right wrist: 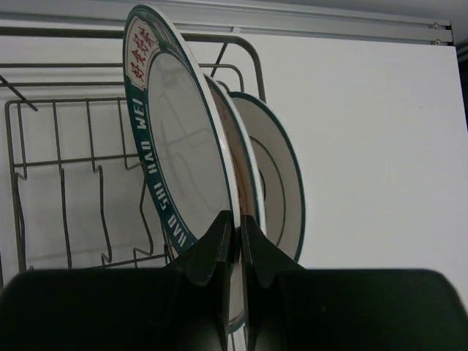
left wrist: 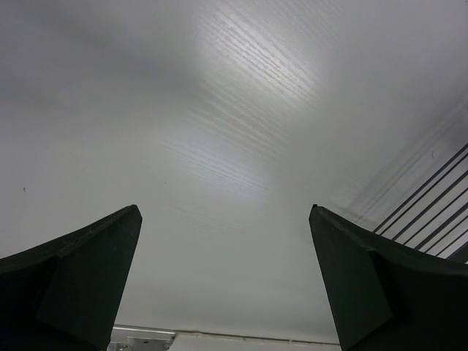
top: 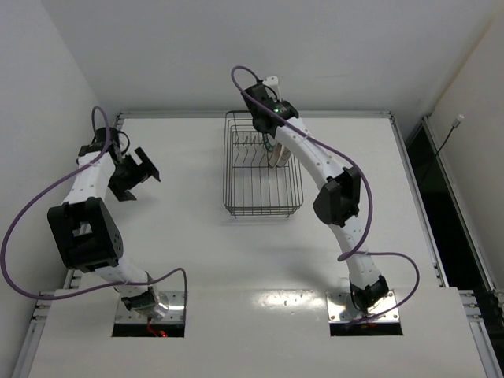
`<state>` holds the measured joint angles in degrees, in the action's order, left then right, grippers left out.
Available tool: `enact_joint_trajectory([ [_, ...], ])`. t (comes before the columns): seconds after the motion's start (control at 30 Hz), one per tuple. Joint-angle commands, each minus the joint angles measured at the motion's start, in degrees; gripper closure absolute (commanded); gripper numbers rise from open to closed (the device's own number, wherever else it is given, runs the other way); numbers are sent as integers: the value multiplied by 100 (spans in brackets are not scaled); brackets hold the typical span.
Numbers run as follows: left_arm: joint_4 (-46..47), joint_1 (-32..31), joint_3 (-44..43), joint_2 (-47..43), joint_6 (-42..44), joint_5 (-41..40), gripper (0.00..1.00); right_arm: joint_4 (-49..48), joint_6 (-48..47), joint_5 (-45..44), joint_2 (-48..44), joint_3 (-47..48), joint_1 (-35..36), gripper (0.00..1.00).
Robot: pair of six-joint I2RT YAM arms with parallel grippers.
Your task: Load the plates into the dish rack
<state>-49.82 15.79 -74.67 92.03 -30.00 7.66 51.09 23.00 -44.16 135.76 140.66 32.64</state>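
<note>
Right tool (right wrist: 238,223) is clamped tight, both fingers pinching the rim of a plate standing on edge. It looks to be the front plate (right wrist: 175,146), the one with the broad teal band and lettering, though the grip point is mostly hidden behind the fingers. Right behind it, almost touching, stands the middle plate (right wrist: 239,157), showing only a thin brownish edge. Just beyond that is the back plate (right wrist: 281,179), with a fine teal line round its rim. All three are upright and packed close at the right end of the rack (top: 227,165), near its far corner, and the tines to their left stand bare. The right arm reaches across the table (top: 189,252) and over the rack from the near side.

Over on the other side, the left tool (left wrist: 225,212) is spread wide with nothing between its fingers. It hangs above the table well to the left of the rack.
</note>
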Motion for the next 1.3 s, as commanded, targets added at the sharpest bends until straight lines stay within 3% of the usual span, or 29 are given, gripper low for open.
enact_joint_trajectory([
  [0.0, -71, -50, 119, -212, 3, -116, 1, -38, -112, -409, 99, 304, 154, 100],
  [0.27, -2, -50, 225, -212, 3, 68, 1, 358, 660, 547, 82, -265, 322, 100],
  [0.37, 139, -50, 225, -212, 3, 183, 1, 410, 1021, 1198, -181, -713, 269, 92],
  [0.47, 271, -50, 348, -212, 3, 297, 1, 287, 1083, 1454, -445, -864, 269, 78],
  [0.57, 402, -50, 410, -212, 3, 297, 1, 340, 961, 1795, -831, -926, 269, 52],
  [0.6, 403, -50, 410, -212, 3, 350, 1, 462, 960, 1928, -954, -979, 217, 38],
  [0.8, 570, -50, 305, -98, 56, 403, 1, 68, -163, 3729, -2674, -2180, 163, 8],
  [0.9, 570, -50, 252, 34, 108, 403, 1, 497, -217, 3731, -3360, -2542, 102, 7],
  [1.27, 561, -50, -276, 535, 108, 456, 1, 261, 107, 2713, -5620, -4766, -179, 3],
])
